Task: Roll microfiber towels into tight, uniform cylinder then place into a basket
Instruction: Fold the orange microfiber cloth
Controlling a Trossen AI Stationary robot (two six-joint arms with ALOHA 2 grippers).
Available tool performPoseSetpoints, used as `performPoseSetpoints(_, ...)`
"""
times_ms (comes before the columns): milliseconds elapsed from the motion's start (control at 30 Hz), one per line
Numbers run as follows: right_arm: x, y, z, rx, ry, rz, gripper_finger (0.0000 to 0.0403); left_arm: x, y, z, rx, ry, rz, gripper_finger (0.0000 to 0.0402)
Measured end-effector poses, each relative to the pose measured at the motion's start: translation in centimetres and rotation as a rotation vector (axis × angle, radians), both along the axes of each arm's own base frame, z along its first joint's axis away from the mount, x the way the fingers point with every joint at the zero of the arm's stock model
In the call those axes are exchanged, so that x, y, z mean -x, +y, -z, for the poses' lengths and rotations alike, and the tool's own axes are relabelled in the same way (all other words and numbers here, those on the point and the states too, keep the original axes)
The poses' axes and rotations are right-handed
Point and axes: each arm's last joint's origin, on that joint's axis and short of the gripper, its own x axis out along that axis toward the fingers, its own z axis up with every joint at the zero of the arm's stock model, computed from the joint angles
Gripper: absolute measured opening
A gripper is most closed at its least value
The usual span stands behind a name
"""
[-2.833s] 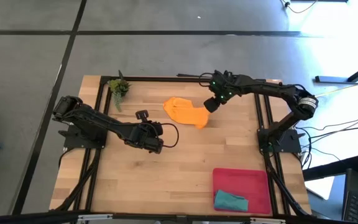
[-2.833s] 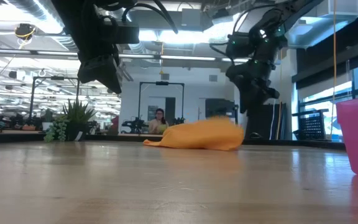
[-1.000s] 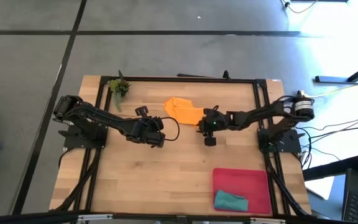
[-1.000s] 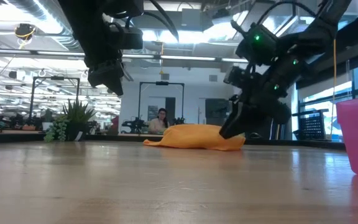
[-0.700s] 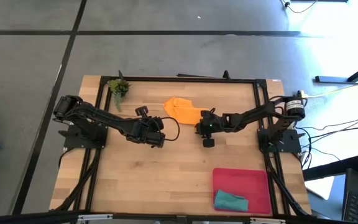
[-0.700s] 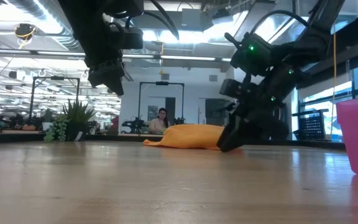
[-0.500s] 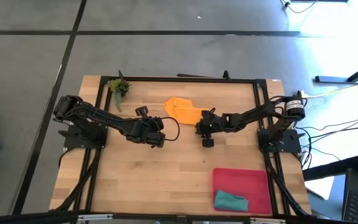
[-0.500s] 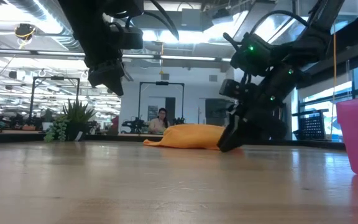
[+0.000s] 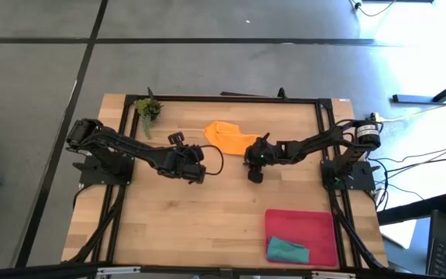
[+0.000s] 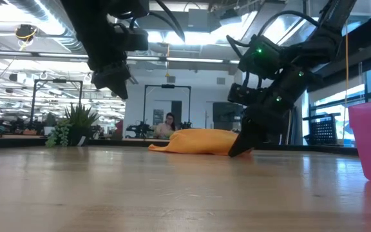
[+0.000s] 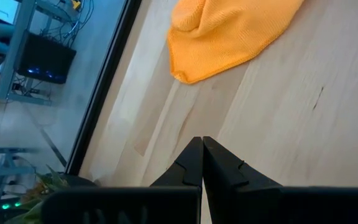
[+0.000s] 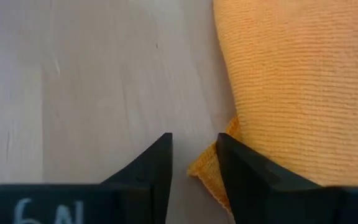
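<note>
My right tool [image 12: 193, 163], slightly spread, sits at the orange towel [image 9: 231, 136]'s corner mid-tabletop, so next I pinch and start rolling.

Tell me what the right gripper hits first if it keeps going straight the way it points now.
Probably the bare wooden table: the right gripper points down at it, jaws slightly apart, with the orange towel edge beside one finger rather than dead ahead.

Bare wood between both arms; orange towel [image 9: 231, 136] blocks far middle, plant sprig [image 9: 148, 108] apparently confined to corner.
</note>
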Motion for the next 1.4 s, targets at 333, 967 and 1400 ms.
performPoseSetpoints(333,0.0,-0.1,0.1,-0.011,-0.006,0.026,0.0011,-0.1,1.0,0.0,0.004,-0.011,-0.049,0.0000)
performPoseSetpoints(967,-2.0,-0.2,-1.7,0.014,-0.034,-0.033,0.0104,-0.1,2.2,0.2,0.113,0.009,-0.080,0.0000)
performPoseSetpoints(1400,-3.6,-0.3,-5.8,-0.030,0.250,-0.067,0.0154,-0.1,2.2,0.2,0.113,0.007,-0.082,0.0000)
